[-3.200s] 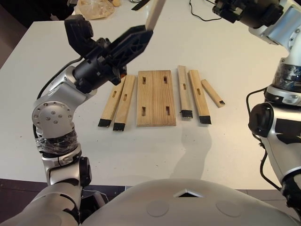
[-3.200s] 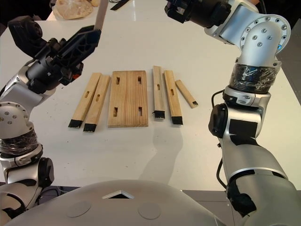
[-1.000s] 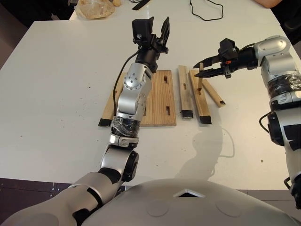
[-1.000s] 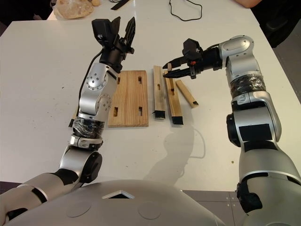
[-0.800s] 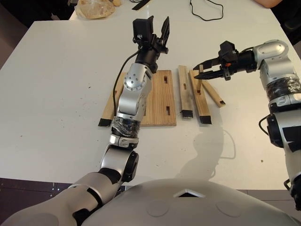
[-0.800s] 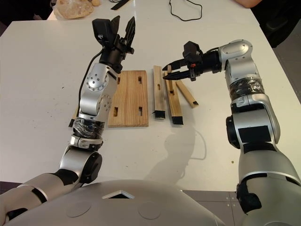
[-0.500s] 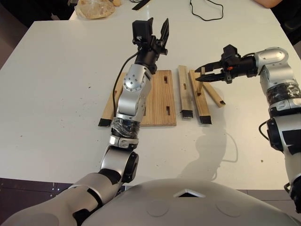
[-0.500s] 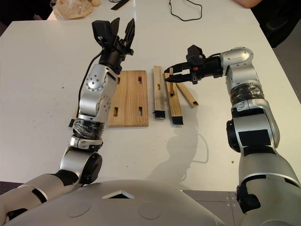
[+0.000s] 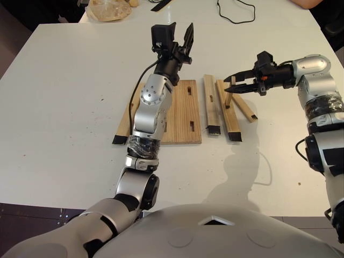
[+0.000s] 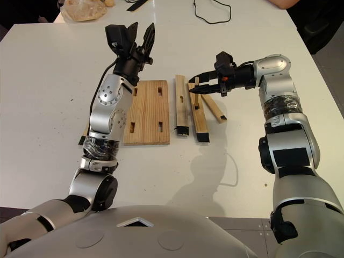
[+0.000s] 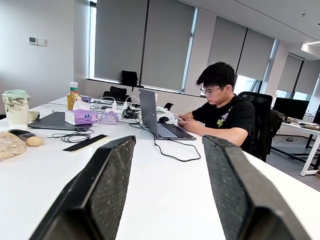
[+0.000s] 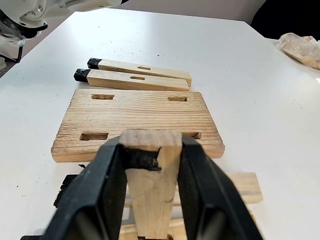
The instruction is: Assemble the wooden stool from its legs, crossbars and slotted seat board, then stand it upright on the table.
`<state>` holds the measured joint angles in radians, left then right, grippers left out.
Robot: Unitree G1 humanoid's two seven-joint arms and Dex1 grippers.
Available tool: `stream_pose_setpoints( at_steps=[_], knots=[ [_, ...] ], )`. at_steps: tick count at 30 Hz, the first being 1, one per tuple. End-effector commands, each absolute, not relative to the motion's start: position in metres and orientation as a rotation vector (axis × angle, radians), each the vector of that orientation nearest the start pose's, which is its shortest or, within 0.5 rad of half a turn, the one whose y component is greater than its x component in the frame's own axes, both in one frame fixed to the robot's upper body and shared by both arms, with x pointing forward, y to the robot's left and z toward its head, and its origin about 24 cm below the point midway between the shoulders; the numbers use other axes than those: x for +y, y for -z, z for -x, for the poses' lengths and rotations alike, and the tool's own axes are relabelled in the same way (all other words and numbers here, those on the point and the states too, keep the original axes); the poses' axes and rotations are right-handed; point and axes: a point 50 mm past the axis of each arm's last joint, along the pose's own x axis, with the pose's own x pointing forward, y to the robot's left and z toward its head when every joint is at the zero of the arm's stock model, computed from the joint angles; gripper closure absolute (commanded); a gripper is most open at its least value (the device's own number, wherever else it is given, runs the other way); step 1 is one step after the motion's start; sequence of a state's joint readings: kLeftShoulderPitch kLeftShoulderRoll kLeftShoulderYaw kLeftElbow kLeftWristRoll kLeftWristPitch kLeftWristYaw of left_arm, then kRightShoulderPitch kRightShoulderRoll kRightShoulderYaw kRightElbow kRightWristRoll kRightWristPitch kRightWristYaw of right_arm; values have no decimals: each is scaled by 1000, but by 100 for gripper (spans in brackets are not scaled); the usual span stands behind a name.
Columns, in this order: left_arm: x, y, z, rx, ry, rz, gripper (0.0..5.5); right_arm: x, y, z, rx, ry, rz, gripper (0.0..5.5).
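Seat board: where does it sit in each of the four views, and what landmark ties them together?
Left eye view: seat board just above centre.
Right eye view: the board left of centre.
Right wrist view: the board across the middle, beyond the crossbar.
Left wrist view: aimed away, toward a laptop.
Landmark: the upright crossbar clamped in the right gripper, right of the board.

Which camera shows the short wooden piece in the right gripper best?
The right wrist view: the short wooden piece is close up, clamped in the right gripper. Both eye views show it small, upright over a leg.
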<state>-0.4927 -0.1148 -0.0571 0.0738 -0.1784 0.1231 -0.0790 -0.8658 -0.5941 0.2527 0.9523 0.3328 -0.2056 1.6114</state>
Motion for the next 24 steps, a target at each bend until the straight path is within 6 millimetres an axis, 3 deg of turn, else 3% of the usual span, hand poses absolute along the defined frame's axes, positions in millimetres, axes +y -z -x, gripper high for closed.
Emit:
stream_pose_setpoints(
  at_steps=[1, 17, 24],
  knots=[
    [64, -151, -320, -247, 354, 264, 301, -208, -138, -343, 195, -1507, 394, 420],
    [65, -152, -320, -244, 338, 276, 301, -208, -135, -342, 252, -1544, 492, 420],
    [65, -152, -321, -247, 334, 272, 301, -202, -161, -352, 143, -1516, 428, 420]
  ],
)
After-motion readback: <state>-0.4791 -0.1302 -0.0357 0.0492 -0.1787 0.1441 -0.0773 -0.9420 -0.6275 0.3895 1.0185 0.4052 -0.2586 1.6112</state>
